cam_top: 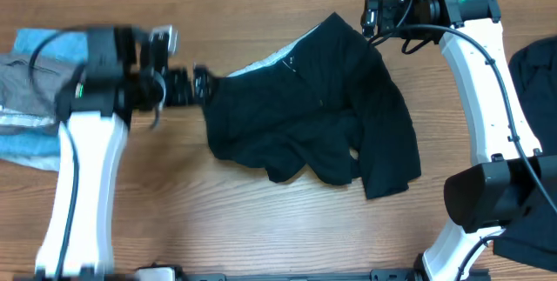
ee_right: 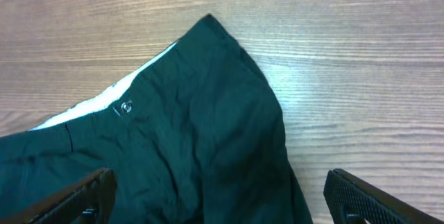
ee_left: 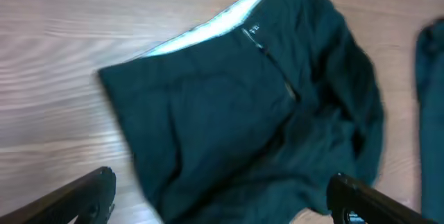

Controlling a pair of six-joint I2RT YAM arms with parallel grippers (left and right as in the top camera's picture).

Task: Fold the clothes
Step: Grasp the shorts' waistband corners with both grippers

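Only the overhead view shows the whole surface [cam_top: 261, 229]: bare wood lies near and far of the black shorts [cam_top: 322, 116], which are crumpled at centre, and another black garment [cam_top: 535, 72] sits at the right edge. The shorts' long axis runs from the far-left waistband to the near-right legs, and the wrist views add the whitish lining [ee_left: 208, 30] and a waist button [ee_right: 125, 106]. The left tool [cam_top: 202, 85] is at the shorts' left corner and the right tool [cam_top: 372, 16] at their far corner, both with fingers wide apart and holding nothing.

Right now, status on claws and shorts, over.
Black shorts rumpled, unfolded. Left claw open at their left edge. Right claw open over waistband corner. Grey garment far left, dark garment far right, both clear.
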